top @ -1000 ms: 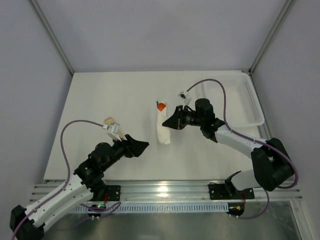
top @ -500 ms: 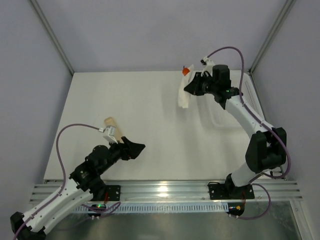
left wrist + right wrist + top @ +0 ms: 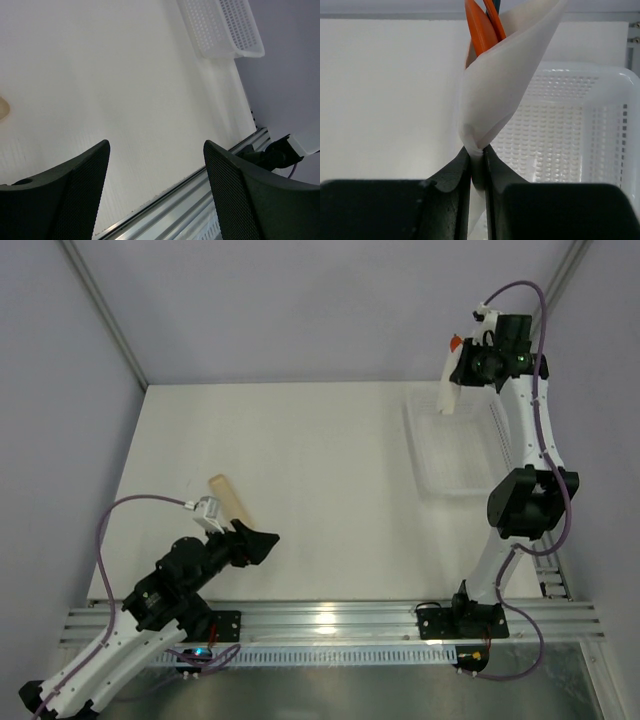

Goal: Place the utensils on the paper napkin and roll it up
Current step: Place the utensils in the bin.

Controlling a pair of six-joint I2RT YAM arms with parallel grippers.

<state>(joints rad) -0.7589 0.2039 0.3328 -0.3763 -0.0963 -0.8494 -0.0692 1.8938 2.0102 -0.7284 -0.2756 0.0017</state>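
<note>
The rolled paper napkin (image 3: 505, 85), an orange utensil (image 3: 479, 30) protruding from its top, is pinched between the 2 fingers of the right gripper (image 3: 477, 156) above the white basket (image 3: 455, 455) at upper right. The left gripper (image 3: 262, 540) is spread wide at lower left, near the tan stick (image 3: 228, 498) on the table (image 3: 330, 460).

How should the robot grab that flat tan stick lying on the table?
Grip the tan stick around its middle, pinching its two long edges, and come straight down from above. It lies flat on the table and is long and narrow, so only its narrow width fits between the jaws. The open left gripper is the nearer one, so it is probably the handier arm.
</note>
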